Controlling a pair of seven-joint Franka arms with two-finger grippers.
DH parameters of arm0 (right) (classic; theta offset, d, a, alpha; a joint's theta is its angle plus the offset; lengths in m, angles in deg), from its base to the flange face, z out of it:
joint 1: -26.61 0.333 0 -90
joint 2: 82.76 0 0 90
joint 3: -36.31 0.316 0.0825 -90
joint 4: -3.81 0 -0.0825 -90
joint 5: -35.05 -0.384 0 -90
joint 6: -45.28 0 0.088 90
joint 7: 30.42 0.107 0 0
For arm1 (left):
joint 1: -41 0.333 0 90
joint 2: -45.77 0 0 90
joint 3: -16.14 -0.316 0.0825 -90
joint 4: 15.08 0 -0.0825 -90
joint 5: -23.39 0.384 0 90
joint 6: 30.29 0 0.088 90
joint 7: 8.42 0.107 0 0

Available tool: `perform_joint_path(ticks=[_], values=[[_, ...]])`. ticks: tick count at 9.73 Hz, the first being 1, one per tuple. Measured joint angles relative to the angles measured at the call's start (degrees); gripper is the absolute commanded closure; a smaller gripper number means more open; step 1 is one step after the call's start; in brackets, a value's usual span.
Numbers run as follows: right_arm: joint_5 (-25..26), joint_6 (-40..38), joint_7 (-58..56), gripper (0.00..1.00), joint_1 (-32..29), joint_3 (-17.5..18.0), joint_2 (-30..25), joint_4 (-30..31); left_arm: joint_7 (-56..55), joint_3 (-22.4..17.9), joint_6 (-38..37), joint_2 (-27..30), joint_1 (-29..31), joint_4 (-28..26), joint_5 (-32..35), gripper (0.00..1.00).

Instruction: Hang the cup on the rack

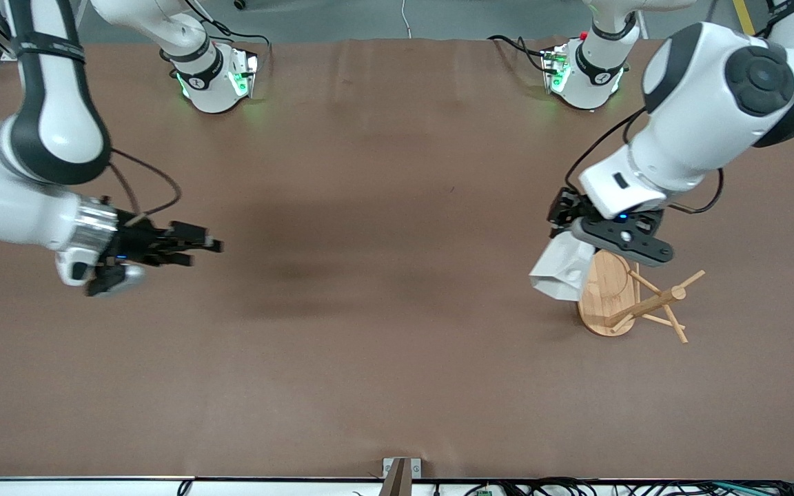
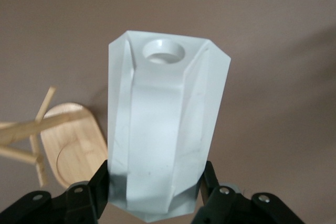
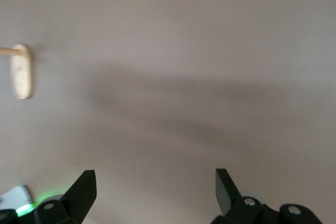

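My left gripper [image 1: 564, 238] is shut on the white faceted cup [image 1: 561, 272] and holds it in the air, right beside the rack's oval base [image 1: 607, 289]. In the left wrist view the cup [image 2: 168, 124] fills the space between the fingers [image 2: 100, 182], and its end with the round hole [image 2: 164, 51] points away from the hand. The bamboo rack [image 1: 648, 303] stands at the left arm's end of the table, with thin pegs sticking out from its post [image 2: 31, 127]. My right gripper [image 1: 207, 248] is open and holds nothing, over bare table at the right arm's end.
Brown tabletop [image 1: 383, 310] spans the middle between the two arms. The rack's base [image 3: 22, 72] shows small and distant in the right wrist view. A small metal bracket [image 1: 400, 472] sits at the table edge nearest the front camera.
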Motion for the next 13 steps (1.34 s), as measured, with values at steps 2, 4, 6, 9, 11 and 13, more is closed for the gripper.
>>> perform_joint_path(ticks=[2,4,6,9,11,13], values=[[11.39,-0.17,0.01,0.0,-0.12,-3.27,-3.06,-0.22,-2.46,0.02,0.5,2.3,2.06,-5.87,-0.17,0.96],[21.49,-1.76,0.22,0.0,-0.15,-5.31,-6.62,-1.65,-2.69,0.01,3.91,3.48,4.36,-11.9,-0.17,0.96],[29.29,-10.29,2.86,0.0,-0.15,-6.47,-8.55,-8.5,-2.56,0.03,7.3,4.07,4.9,-16.09,-0.17,0.96],[32.57,-18.13,6.22,0.0,0.1,-6.46,-8.9,-19.93,1.52,0.02,8.73,4.22,6.36,-17.65,-0.17,0.96],[32.77,-20.47,6.31,0.0,0.28,-6.43,-8.79,-23.05,4.76,0.03,8.87,4.19,7.94,-17.92,-0.18,0.96],[32.77,-21.66,9.84,0.0,0.74,-5.8,-8.68,-23.79,6.6,0.04,9.75,3.74,8.31,-18.16,-0.96,0.96]])
